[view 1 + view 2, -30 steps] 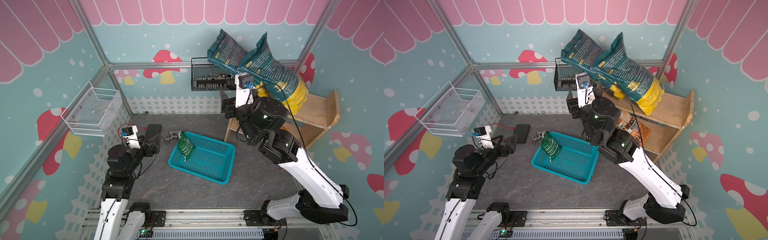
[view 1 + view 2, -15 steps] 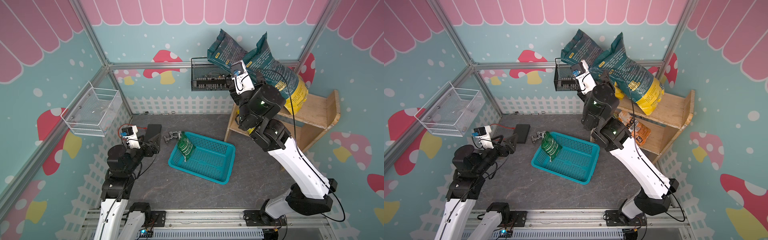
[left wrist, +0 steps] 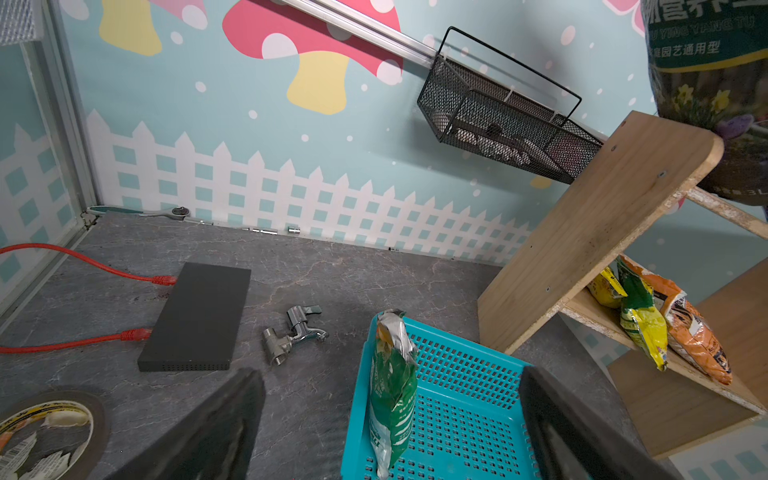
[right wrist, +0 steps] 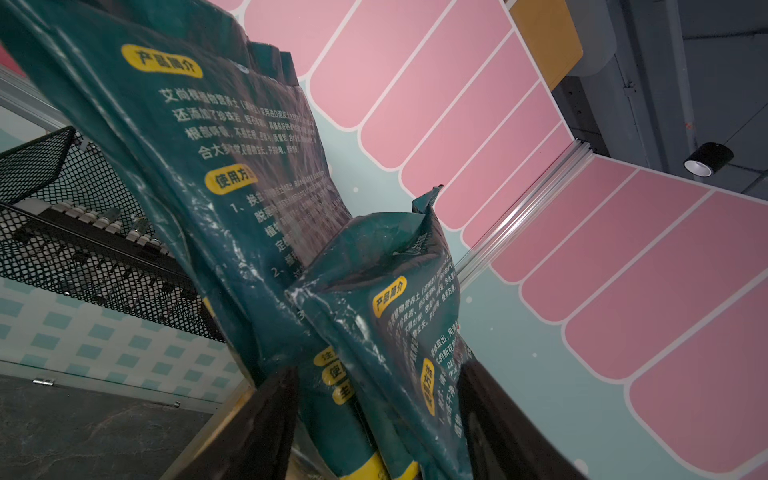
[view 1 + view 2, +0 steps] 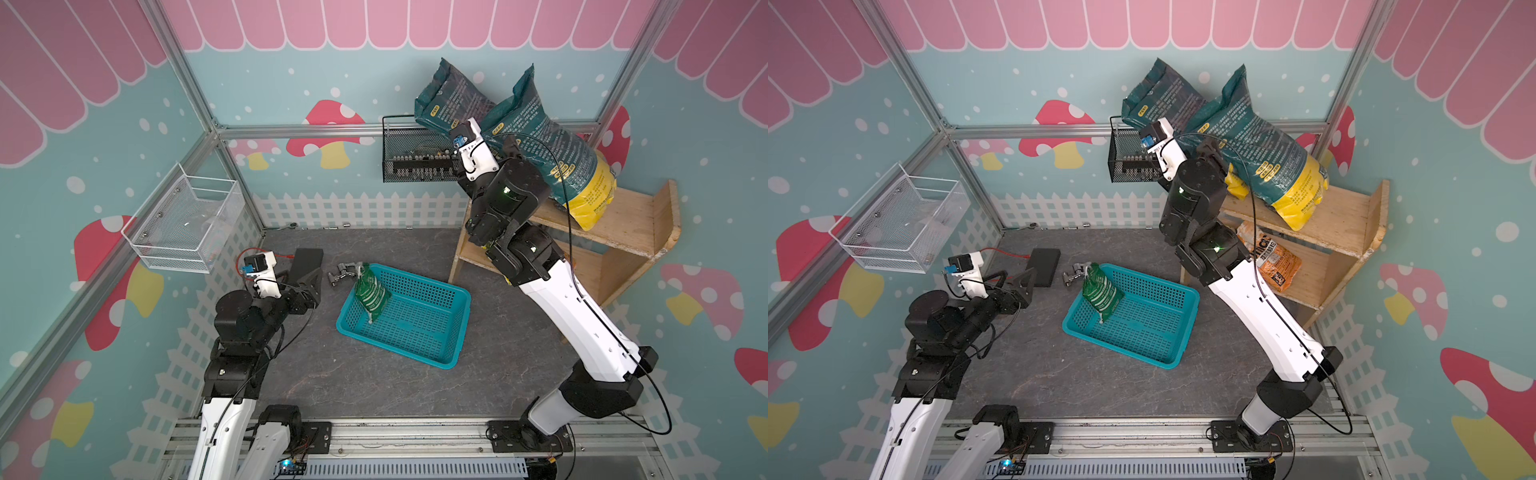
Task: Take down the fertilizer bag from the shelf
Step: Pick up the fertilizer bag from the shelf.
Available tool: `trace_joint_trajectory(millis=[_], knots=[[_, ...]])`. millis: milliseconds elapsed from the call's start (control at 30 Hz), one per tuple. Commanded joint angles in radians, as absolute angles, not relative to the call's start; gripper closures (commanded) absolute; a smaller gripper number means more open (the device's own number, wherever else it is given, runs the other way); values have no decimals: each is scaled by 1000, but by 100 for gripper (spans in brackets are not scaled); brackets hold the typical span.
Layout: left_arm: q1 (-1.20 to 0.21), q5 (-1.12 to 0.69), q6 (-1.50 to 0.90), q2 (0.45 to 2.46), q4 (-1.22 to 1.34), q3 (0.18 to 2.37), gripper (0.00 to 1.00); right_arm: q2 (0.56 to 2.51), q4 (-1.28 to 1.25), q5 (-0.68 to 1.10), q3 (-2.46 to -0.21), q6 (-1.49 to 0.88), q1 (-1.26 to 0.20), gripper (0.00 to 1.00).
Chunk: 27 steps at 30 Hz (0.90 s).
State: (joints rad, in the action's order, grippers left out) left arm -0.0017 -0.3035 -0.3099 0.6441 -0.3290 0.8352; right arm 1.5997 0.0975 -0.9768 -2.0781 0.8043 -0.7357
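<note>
Two dark teal fertilizer bags with yellow bottoms, the front one [image 5: 540, 137] [image 5: 1258, 133] and the back one [image 5: 449, 104], lean on the top tier of the wooden shelf [image 5: 631, 216] [image 5: 1345, 216]. My right gripper [image 4: 378, 372] is raised to their lower halves. In the right wrist view the front fertilizer bag [image 4: 399, 332] and the edge of the back bag [image 4: 232, 166] fill the gap, with a finger [image 4: 266, 415] to each side. Both bags still rest on the shelf. My left gripper [image 3: 390, 399] [image 5: 309, 286] hovers low at the left, open and empty.
A teal basket [image 5: 411, 320] holding a green pouch [image 5: 370, 291] sits mid-floor. A metal faucet [image 5: 343, 274] and a black box [image 5: 309, 264] lie beside it. A black wire basket [image 5: 415, 162] hangs by the bags, a white one [image 5: 187, 224] at left. Small orange and yellow bags [image 5: 1275, 257] fill the lower tier.
My right arm has risen from beside the shelf and reached up to the bags. The left arm has not moved.
</note>
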Motion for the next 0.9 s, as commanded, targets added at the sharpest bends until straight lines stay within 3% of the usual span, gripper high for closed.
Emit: trace_joint_trajectory(millis=[0,733,800,867], knots=[[4,-316,-304,636,-318,823,1,1613,28,-991,-2104,829,-701,35],[4,-318,-304,635,-317,823,1,1672,40,-958,-2142,784,-578,36],[3,-316,-304,634,-316,823,1,1679,48,-956,-2150,777,-572,40],[4,-319,-304,634,-317,824,1,1685,51,-957,-2158,775,-562,66]])
